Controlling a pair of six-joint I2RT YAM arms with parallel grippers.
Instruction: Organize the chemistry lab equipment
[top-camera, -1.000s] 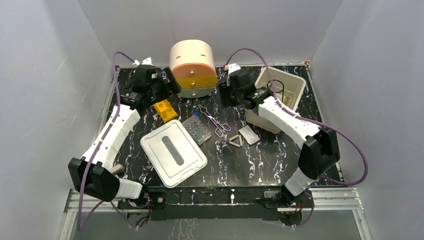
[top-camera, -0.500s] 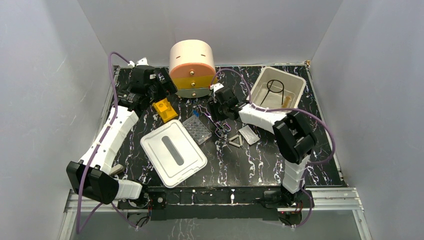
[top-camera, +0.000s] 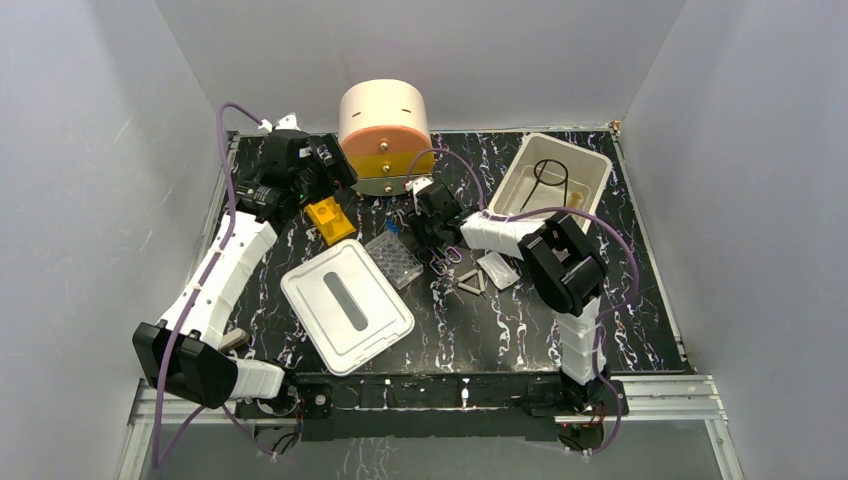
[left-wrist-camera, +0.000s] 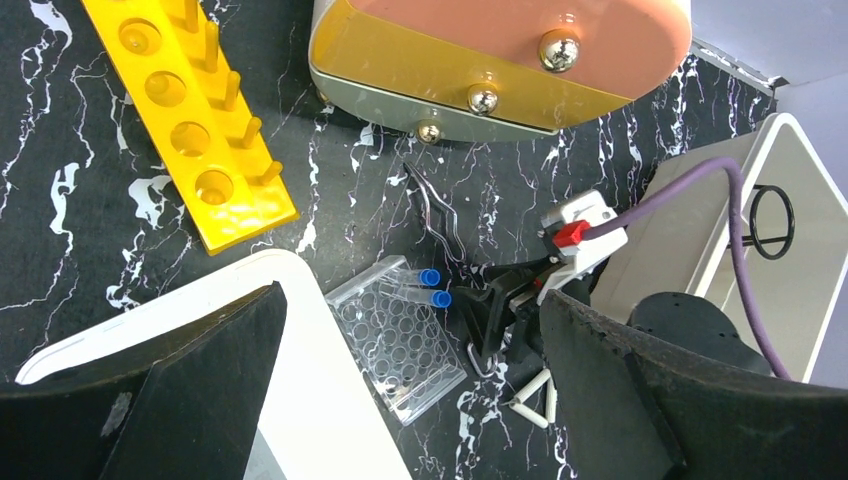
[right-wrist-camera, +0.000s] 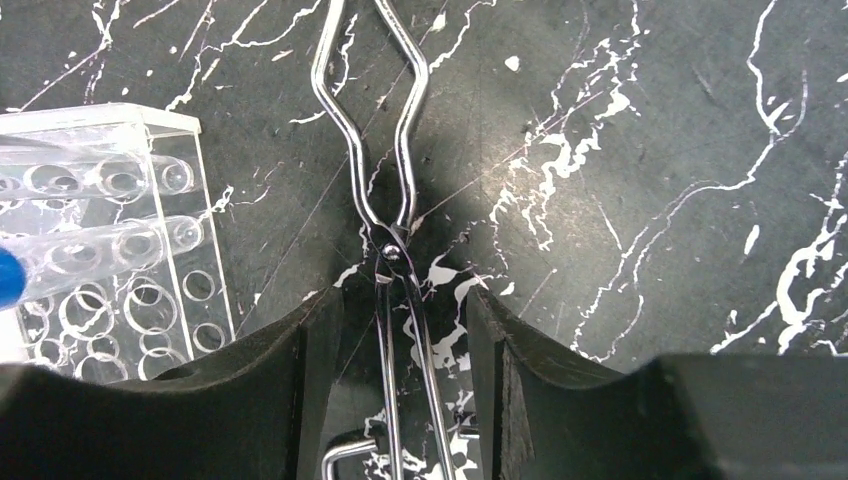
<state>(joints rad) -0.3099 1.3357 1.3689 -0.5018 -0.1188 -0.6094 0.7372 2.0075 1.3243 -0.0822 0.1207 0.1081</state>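
Metal tongs (right-wrist-camera: 392, 190) lie flat on the black marbled table (top-camera: 520, 330), beside a clear well plate (top-camera: 394, 258) carrying two blue-capped tubes (left-wrist-camera: 430, 287). My right gripper (right-wrist-camera: 400, 320) is lowered over the tongs (top-camera: 448, 258), open, one finger on each side of the two handle wires and a gap on both sides. My left gripper (top-camera: 328, 165) hangs wide open and empty, high above the yellow rack (top-camera: 329, 219). A white triangle (top-camera: 472, 283) and a clear flat dish (top-camera: 497, 270) lie just right of the tongs.
The round peach-and-yellow drawer unit (top-camera: 385, 135) stands at the back centre. A white bin (top-camera: 590, 165) at the back right holds a black ring (top-camera: 548, 178). Its white lid (top-camera: 345, 305) with a grey slot lies at the front left, touching the well plate.
My right arm swung left from the white bin and came down over the tongs, its jaws narrowing a little. The left arm barely shifted.
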